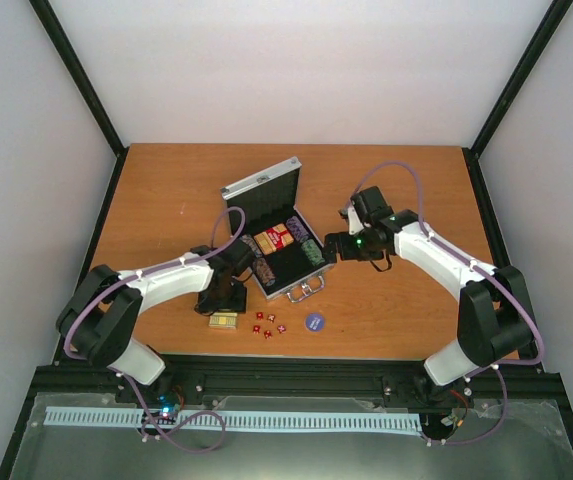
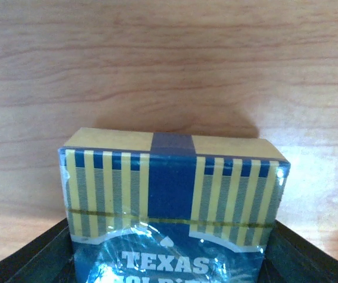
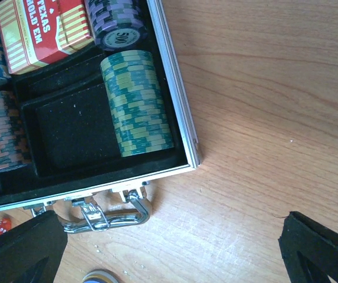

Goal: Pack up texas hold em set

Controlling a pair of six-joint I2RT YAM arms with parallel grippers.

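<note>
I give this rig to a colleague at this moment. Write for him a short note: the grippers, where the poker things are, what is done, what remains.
Left gripper: fingers on either side of the blue-and-yellow card box on the table; whether it is clamped cannot be told.
Right gripper: open, empty, near the handle corner of the aluminium case.
Done: red card box and chip stacks sit in the open case.
Left: blue-and-yellow card box, red dice and blue disc lie on the table in front of the case; one compartment is free; lid not yet shut.
</note>
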